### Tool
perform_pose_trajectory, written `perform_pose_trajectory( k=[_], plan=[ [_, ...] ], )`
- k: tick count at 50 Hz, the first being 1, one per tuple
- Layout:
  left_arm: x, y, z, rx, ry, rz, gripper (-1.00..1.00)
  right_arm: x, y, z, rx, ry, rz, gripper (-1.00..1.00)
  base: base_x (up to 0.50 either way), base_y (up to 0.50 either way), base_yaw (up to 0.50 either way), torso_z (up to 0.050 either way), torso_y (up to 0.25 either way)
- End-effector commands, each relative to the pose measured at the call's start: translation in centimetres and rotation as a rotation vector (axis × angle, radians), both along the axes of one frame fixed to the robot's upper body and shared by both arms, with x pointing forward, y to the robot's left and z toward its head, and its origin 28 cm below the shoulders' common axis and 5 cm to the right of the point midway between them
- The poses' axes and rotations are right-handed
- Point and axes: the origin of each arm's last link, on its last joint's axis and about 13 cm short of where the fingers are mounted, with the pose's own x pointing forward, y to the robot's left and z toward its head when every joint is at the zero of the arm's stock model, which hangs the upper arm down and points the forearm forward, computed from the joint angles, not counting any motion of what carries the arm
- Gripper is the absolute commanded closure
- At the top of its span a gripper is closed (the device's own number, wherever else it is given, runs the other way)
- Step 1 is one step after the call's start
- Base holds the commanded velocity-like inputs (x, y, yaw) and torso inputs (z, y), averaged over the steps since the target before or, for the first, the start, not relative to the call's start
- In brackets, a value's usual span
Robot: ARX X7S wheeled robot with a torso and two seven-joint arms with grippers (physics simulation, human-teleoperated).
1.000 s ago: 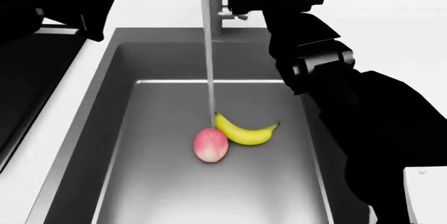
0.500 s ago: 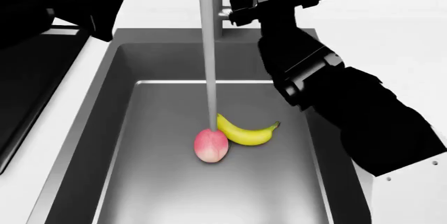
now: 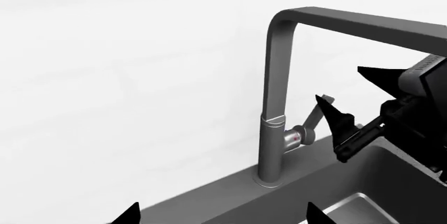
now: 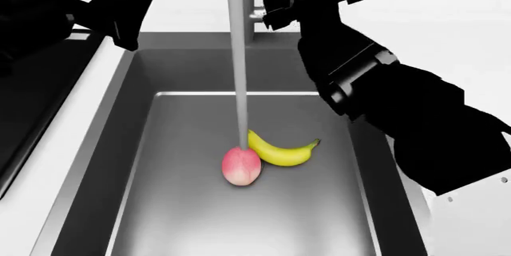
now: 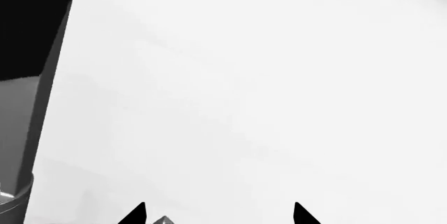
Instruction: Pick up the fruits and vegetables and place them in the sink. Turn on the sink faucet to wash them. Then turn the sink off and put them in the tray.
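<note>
On the sink (image 4: 191, 220) floor, near the middle, a pink peach (image 4: 240, 167) and a yellow banana (image 4: 281, 152) lie touching, banana just behind and to the right of the peach. A thin stream of water drops from the faucet (image 4: 236, 5) spout straight onto the peach's top. Faucet stands at the rear rim of the dark grey basin, on a white counter (image 4: 447, 34). Right gripper (image 4: 276, 6) sits at the faucet's side lever (image 3: 314, 122); in the left wrist view one black fingertip rests against the lever, fingers spread apart w/ nothing clasped. Left gripper (image 4: 124, 17) hovers over the sink's rear left corner, fingers parted, holding nothing. A black tray (image 4: 32, 88) lies on the counter just left of the sink, partly hidden by the left arm.
</note>
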Motion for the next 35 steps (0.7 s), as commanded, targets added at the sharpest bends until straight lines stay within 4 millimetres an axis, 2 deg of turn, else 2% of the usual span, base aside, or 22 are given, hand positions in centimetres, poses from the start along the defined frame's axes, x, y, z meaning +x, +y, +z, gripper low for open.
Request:
perform_pose_trajectory(
  k=[1, 4, 6, 12, 17, 26, 30, 35],
  plan=[
    [0.6, -0.1, -0.7, -0.008, 0.013, -0.006, -1.00, 0.3, -3.3, 9.8, 0.423, -0.227, -0.060, -1.00, 0.00, -0.01, -0.01, 0.000, 0.000],
    [0.9, -0.2, -1.0, -0.012, 0.019, -0.012, -1.00, -1.6, -4.0, 12.3, 0.437, -0.234, 0.081, -1.00, 0.00, 0.00, 0.00, 0.000, 0.000],
    [1.0, -0.2, -1.1, -0.014, 0.022, -0.015, -1.00, -3.2, -3.5, 11.2, 0.426, -0.139, 0.160, -1.00, 0.00, 0.00, 0.00, 0.000, 0.000],
    [1.4, -0.5, -1.3, -0.018, 0.024, -0.026, -1.00, -5.6, -4.3, 11.8, 0.411, -0.106, 0.226, -1.00, 0.00, 0.00, 0.00, 0.000, 0.000],
    [1.6, -0.7, -1.4, -0.016, 0.026, -0.034, -1.00, -5.4, -5.2, 10.5, 0.388, -0.069, 0.185, -1.00, 0.00, 0.00, 0.00, 0.000, 0.000],
    [1.6, -1.0, -1.2, -0.008, 0.026, -0.045, -1.00, -5.3, -6.5, 5.8, 0.254, 0.063, 0.102, -1.00, 0.00, 0.00, 0.00, 0.000, 0.000],
    [1.9, -1.3, -1.3, -0.006, 0.026, -0.058, -1.00, -5.4, -7.1, 4.6, 0.236, 0.075, 0.067, -1.00, 0.00, 0.00, 0.00, 0.000, 0.000],
    [2.1, -1.3, -1.2, -0.004, 0.024, -0.064, -1.00, -4.4, -7.1, 3.4, 0.195, 0.042, 0.022, -1.00, 0.00, 0.00, 0.00, 0.000, 0.000]
  ],
)
